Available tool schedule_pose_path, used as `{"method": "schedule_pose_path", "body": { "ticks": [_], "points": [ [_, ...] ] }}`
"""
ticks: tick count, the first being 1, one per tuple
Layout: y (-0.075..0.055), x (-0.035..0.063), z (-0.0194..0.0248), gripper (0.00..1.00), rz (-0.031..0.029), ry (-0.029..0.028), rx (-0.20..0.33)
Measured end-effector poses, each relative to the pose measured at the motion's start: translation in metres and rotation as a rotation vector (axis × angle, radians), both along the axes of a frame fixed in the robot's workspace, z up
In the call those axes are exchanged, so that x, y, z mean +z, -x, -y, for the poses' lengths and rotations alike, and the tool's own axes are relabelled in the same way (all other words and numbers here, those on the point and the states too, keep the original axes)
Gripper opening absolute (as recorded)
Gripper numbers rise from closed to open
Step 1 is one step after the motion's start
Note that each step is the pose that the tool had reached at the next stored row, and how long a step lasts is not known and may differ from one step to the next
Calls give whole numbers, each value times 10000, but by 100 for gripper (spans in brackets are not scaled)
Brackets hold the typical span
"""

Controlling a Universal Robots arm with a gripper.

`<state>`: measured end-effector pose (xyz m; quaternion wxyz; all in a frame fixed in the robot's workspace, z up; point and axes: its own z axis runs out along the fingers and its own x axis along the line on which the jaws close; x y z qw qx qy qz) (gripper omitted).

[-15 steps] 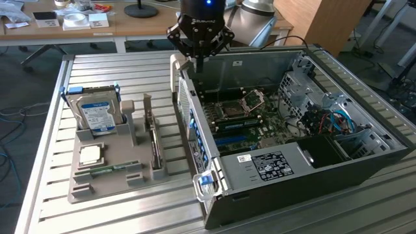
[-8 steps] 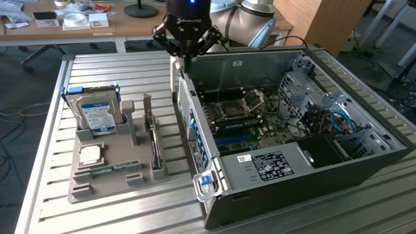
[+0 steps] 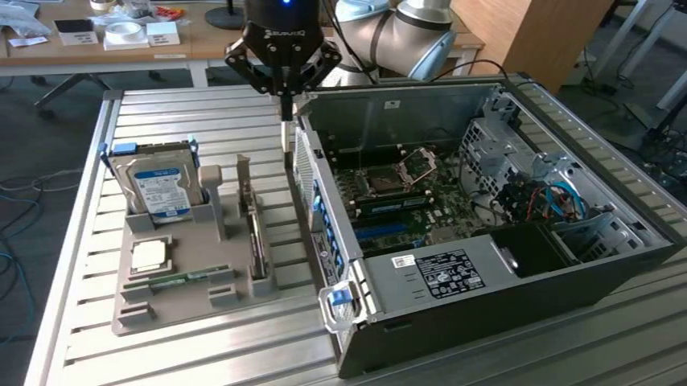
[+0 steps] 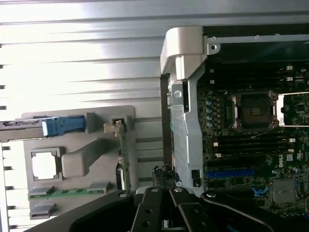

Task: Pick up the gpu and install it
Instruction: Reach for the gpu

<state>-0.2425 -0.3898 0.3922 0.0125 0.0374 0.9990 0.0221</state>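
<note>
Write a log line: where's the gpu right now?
gripper: shut, near computer case rim | gpu: on edge in tray, not held | install: not done

The thin green-and-black gpu card (image 3: 257, 241) stands edge-on in the grey plastic holder (image 3: 161, 318), its faces hidden. The label print on the silver hard drive (image 3: 161, 189) is too small to read. The grey robot arm (image 3: 413, 36) runs off the far edge.

Hard drive (image 3: 159, 189) upright in grey tray (image 3: 183, 312), memory stick (image 3: 178, 280), chip (image 3: 150, 256), open computer case (image 3: 558, 299)

High oblique exterior, overhead wrist; both see motherboard (image 3: 403, 197).
</note>
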Motion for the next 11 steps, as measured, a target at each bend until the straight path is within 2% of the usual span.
{"method": "schedule_pose_path", "body": {
  "ticks": [11],
  "points": [
    [366,-2,-15,11,1,-1,-1]
  ]
}}
